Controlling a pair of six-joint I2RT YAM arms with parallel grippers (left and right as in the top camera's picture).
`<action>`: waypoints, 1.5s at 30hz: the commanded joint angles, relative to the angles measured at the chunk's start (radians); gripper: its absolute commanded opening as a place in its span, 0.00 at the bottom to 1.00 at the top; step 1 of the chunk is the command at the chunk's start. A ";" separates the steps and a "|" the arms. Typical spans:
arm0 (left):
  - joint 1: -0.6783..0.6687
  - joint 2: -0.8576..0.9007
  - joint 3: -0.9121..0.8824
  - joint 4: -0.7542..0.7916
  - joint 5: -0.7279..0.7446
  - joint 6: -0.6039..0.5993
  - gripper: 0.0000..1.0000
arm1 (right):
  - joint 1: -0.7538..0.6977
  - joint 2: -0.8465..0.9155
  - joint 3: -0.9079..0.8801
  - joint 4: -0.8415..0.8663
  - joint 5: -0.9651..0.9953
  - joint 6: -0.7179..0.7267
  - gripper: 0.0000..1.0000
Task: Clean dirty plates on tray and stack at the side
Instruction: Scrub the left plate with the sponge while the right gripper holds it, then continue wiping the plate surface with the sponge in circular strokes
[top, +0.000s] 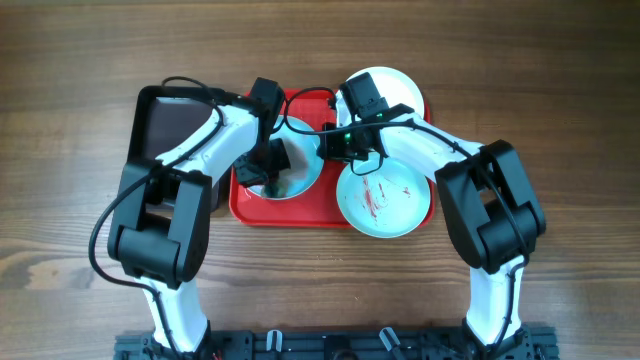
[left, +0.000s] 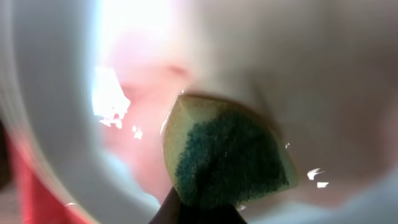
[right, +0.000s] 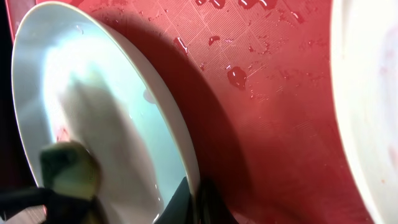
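A pale mint-blue plate (top: 300, 170) is tilted up over the red tray (top: 300, 212). My right gripper (top: 330, 148) is shut on its rim (right: 194, 186); the plate's wet inside (right: 93, 106) faces left in the right wrist view. My left gripper (top: 272, 165) is shut on a yellow-green sponge (left: 227, 155) pressed against the plate's inner face (left: 298, 56), where faint pink smear shows. The sponge also shows in the right wrist view (right: 69, 168). A second mint-blue plate (top: 385, 200) with dark red smears lies at the tray's right end. A white plate (top: 395, 88) lies behind it.
A black tray (top: 170, 125) stands to the left of the red tray, under my left arm. Water drops lie on the red tray's ribbed floor (right: 249, 68). Wooden table surface surrounds both trays.
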 joint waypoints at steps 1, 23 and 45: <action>0.017 0.061 -0.045 -0.010 -0.275 -0.248 0.04 | -0.009 0.043 -0.007 -0.005 0.025 0.004 0.04; -0.117 0.061 -0.045 0.406 -0.216 0.092 0.04 | -0.009 0.043 -0.007 -0.005 0.025 0.003 0.04; -0.055 0.061 -0.045 0.370 0.141 0.136 0.04 | -0.009 0.043 -0.007 -0.005 -0.017 -0.020 0.04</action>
